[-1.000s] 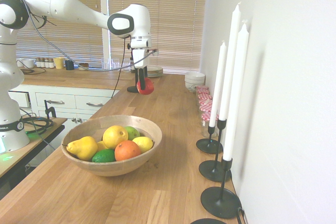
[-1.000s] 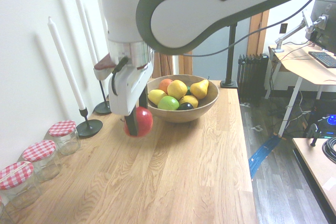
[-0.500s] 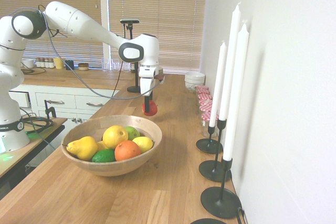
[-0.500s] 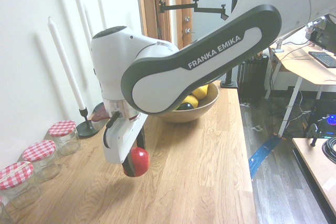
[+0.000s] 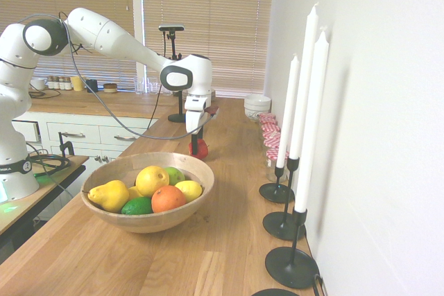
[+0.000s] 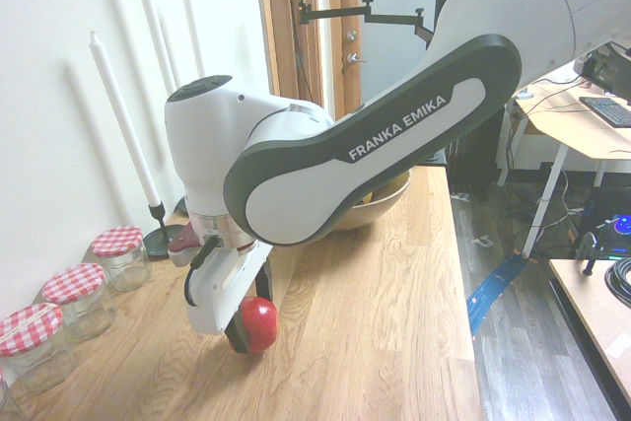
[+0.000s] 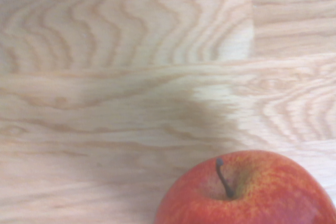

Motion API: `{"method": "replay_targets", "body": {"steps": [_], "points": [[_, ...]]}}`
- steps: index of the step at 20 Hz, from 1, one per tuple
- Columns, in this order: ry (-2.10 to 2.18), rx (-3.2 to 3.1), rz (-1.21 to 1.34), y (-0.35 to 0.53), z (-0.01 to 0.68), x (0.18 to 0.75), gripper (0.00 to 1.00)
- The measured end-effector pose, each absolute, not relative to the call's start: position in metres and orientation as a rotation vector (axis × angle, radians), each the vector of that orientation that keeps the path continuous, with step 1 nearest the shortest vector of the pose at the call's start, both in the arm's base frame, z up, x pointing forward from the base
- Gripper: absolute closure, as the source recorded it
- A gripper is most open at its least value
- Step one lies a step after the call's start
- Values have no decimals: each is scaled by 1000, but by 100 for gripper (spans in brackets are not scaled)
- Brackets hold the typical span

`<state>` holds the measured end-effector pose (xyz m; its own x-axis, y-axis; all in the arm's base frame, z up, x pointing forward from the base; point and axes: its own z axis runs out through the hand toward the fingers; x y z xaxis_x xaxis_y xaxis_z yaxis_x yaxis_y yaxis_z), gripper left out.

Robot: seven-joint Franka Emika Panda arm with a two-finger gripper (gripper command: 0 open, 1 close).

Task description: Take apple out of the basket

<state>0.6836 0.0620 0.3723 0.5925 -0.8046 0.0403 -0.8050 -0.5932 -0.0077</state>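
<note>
A: Arm pose? The white jointed arm (image 5: 104, 32) is reaching out over the long light-wood countertop (image 5: 229, 171), forearm sloping down from the raised elbow, wrist bending so the two-finger gripper (image 5: 197, 148) is pointing straight down.

B: Agreed. In the second exterior view the forearm is filling the frame and hiding most of the wide shallow light-wood basket (image 6: 389, 199). Jaws?

A: Clamping tight on the small glossy deep-red apple (image 6: 258, 325). Dark fingers are pressing either side of it.

B: Apple's place?

A: Outside the basket, well apart from it along the counter, hanging low at the wood. Whether it is touching the surface I cannot tell. The wrist view is showing its stem end (image 7: 226, 179) over bare grain.

B: The basket (image 5: 201, 171) is sitting near the camera, holding a yellow pear (image 5: 109, 195), an orange (image 5: 167, 198) and other citrus. Tall white candles in black holders (image 5: 295, 171) are standing along the wall.
</note>
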Motion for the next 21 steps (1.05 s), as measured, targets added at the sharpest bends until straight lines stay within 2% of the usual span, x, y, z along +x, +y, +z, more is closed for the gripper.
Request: {"method": "replay_targets", "body": {"steps": [13,21], "points": [[-1465,2781,85,87,356,667,0],[-1484,2770,80,84,371,650,0]]}}
